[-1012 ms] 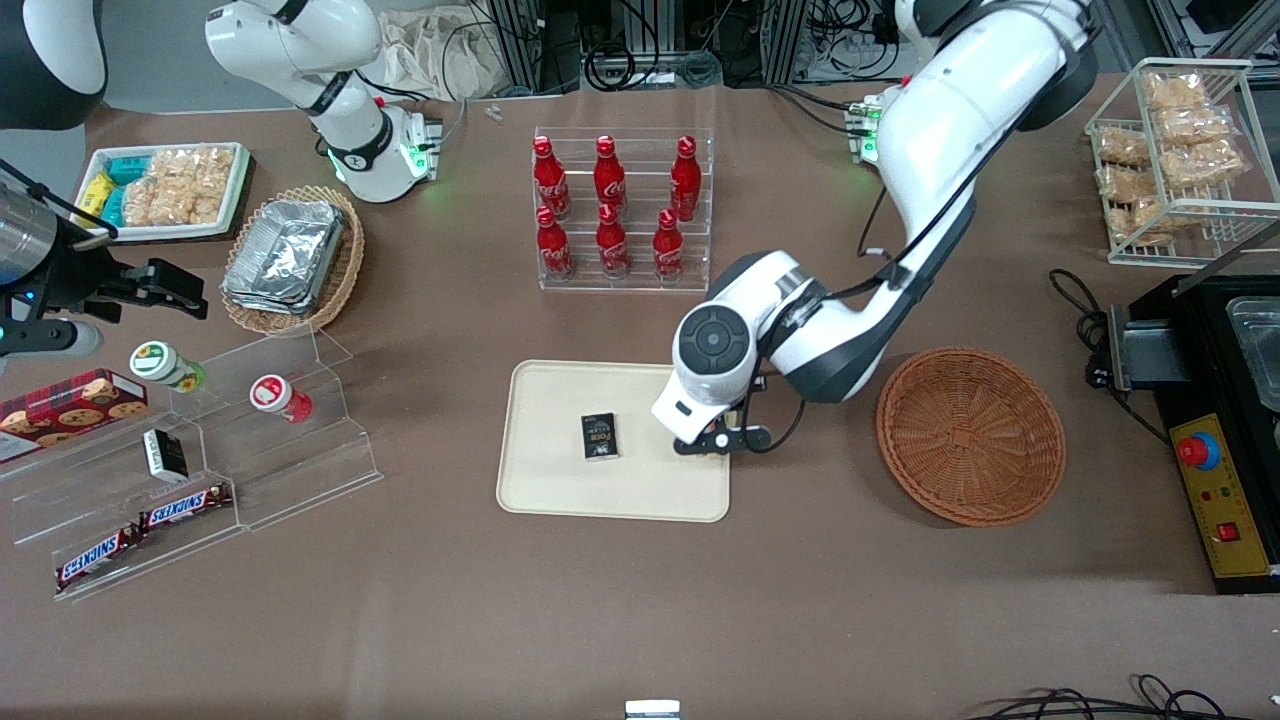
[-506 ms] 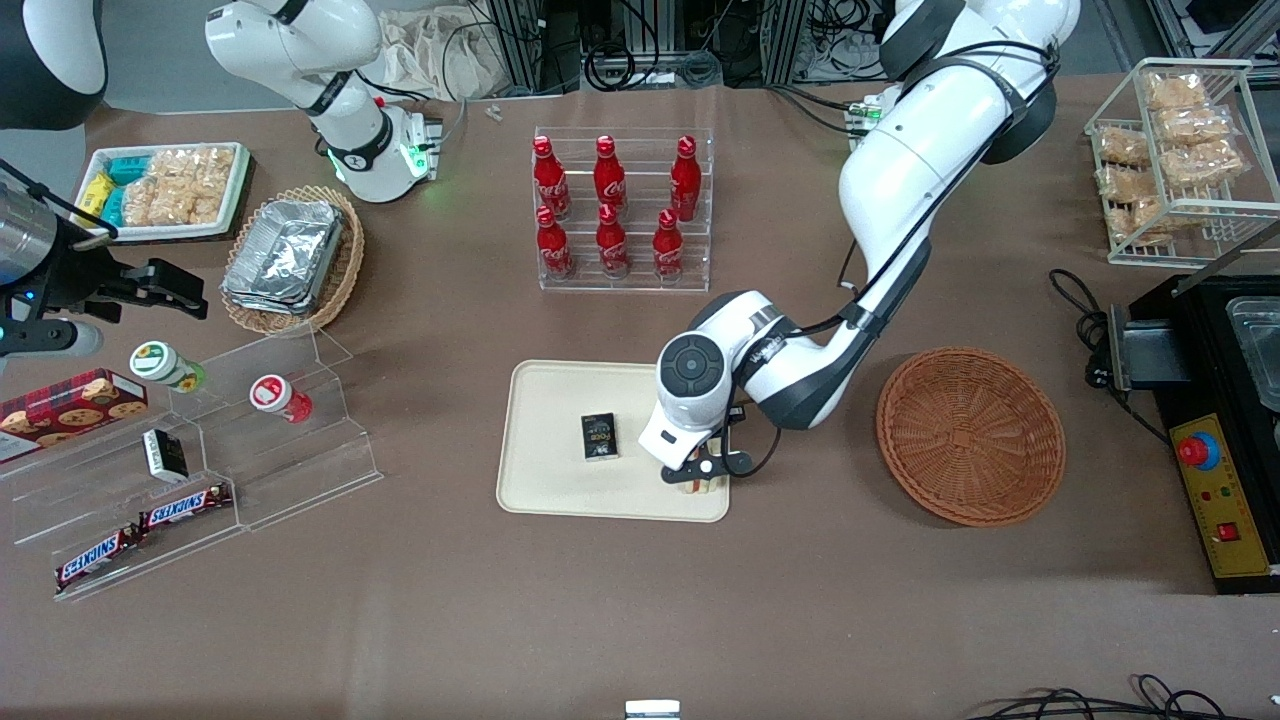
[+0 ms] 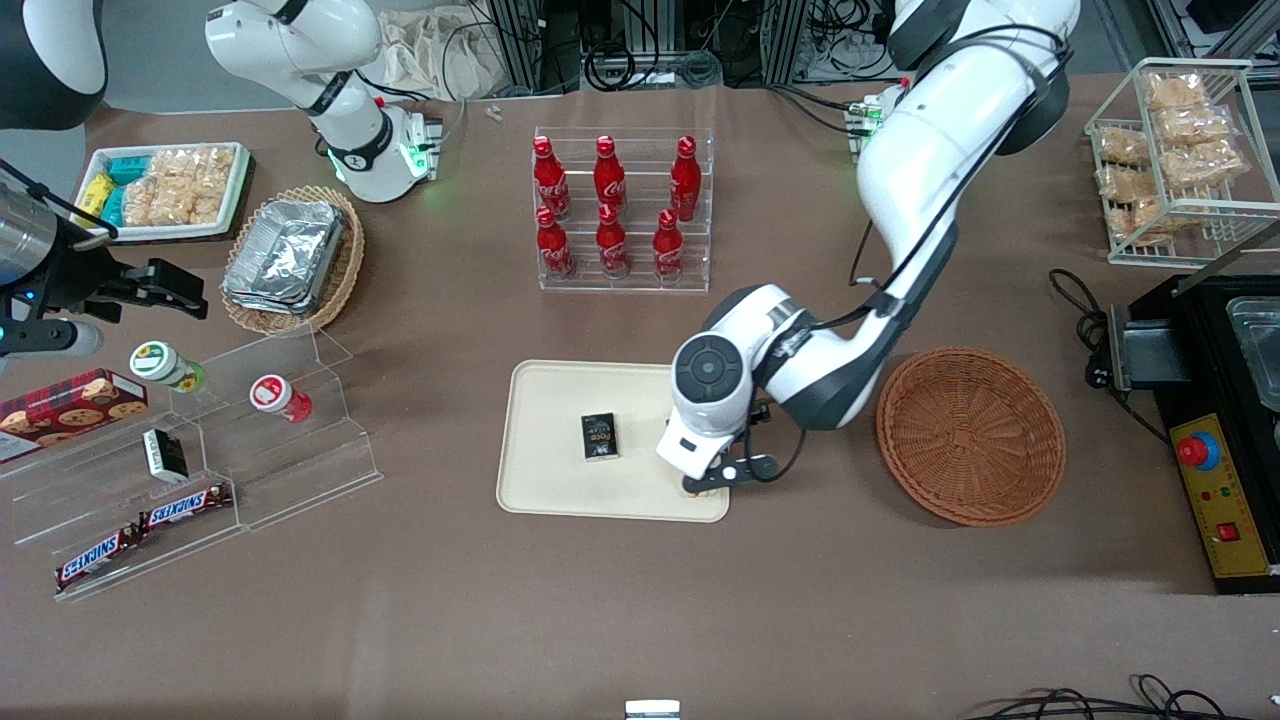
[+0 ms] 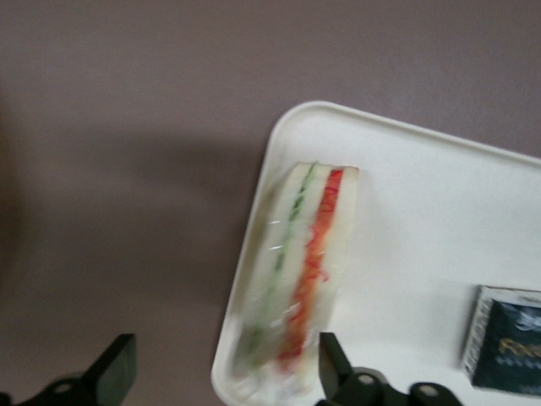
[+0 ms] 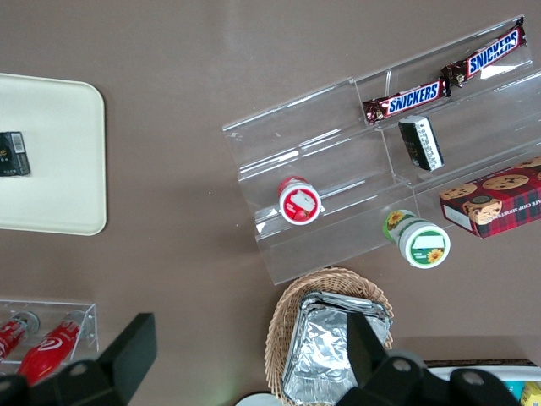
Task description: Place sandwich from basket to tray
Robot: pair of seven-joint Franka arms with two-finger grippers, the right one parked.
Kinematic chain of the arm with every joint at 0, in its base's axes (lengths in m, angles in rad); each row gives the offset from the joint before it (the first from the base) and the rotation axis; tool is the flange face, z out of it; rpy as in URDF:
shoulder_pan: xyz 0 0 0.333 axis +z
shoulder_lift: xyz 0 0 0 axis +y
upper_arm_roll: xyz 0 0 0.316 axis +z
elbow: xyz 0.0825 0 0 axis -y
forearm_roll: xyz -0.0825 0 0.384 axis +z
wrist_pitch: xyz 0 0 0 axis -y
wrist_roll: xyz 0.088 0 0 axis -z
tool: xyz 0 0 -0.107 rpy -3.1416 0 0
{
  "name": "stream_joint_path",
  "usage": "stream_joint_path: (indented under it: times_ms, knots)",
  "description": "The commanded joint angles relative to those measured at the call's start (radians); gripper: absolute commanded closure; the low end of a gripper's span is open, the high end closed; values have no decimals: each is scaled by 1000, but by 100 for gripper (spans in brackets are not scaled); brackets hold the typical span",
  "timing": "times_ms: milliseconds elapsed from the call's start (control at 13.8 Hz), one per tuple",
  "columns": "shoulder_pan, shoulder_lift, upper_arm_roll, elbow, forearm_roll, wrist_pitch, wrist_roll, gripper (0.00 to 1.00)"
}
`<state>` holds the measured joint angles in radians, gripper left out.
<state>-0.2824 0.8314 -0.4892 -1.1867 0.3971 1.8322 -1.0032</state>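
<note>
The triangular wedge of white bread with green and pink-orange filling, the sandwich (image 4: 297, 279), now lies on the flat cream-beige rectangular plastic tray (image 3: 560, 400), right along the tray's edge near the corner that faces the front camera and the working arm's end of the table. In the left wrist view its wrapped cut edge faces up and it rests on the tray floor, close against the low rim. The round reddish-brown woven wicker basket (image 3: 970, 435) sits beside the tray, toward the working arm's end, and nothing shows inside it.

The left arm's gripper (image 3: 705, 485) hangs directly above the sandwich at that tray corner. Its fingers (image 4: 334, 365) are spread wide open, well above the tray and clear of the bread, and do not appear to pinch it.

A small black box (image 3: 599, 436) lies near the middle of the tray, apart from the sandwich.

Judged from this, the transfer looks essentially done: the sandwich is out of the basket and on the tray. What seems left is for the arm to lift clear.
</note>
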Motion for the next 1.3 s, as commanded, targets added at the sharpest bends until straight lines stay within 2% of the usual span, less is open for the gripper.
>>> stream_joint_path:
  times_ms: [0,289,434,506,795,867,1012,1229]
  knots:
    - [96,-177,-3,-107,-63,-77,73,0]
    - [247,-401,-8,-322,-136,-74,219,0]
    - [261,-486,12,-391,-182,-57,332,0]
    - [266,-523,49,-421,-191,-50,378,0]
    - [252,-725,245,-601,-348,2,717,0]
    - [250,-771,289,-650,-366,25,782,0]
    - [243,-813,340,-714,-366,15,856,0]
    - [241,-822,429,-705,-366,10,1021,0]
